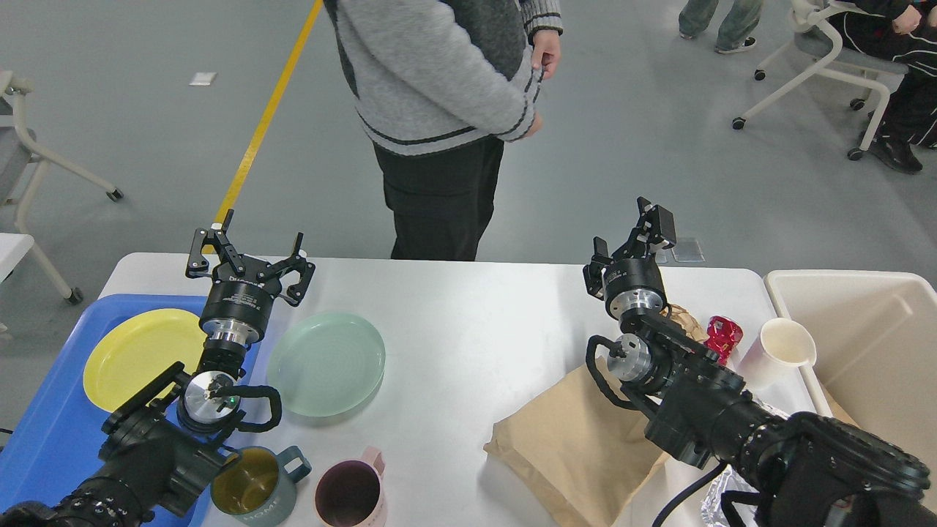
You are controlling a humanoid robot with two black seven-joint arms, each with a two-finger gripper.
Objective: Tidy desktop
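White and faintly glossy, the wide rectangular desktop [468, 344] with rounded corners fills the middle of the view, with grey floor behind it. Nearest, below the left gripper's arm, stand a teal plastic mug [252, 483] with a yellowish inside and, just beside it, a pink plastic mug [351, 492]. Under the right arm lies a flat brown paper bag [571, 439], and a scrap of crinkled silver foil [721, 501] shows at the near edge.

Further in, a pale green round plate [326, 362] lies just right of the left gripper's wrist, and a yellow round plate [139, 355] sits to its left in a blue plastic tray [44, 432]. Right of the right arm stand a small red shiny object [725, 335] and a tilted cream paper cup [779, 351], then a beige rectangular bin [864, 344].

The left gripper [249, 252] hovers over the far left part of the desktop, fingers spread wide, holding nothing. The right gripper [633, 230] is raised over the far right part; its fingers stand apart and empty.

Beyond the desktop stands a person in a grey knitted sweater [439, 80].
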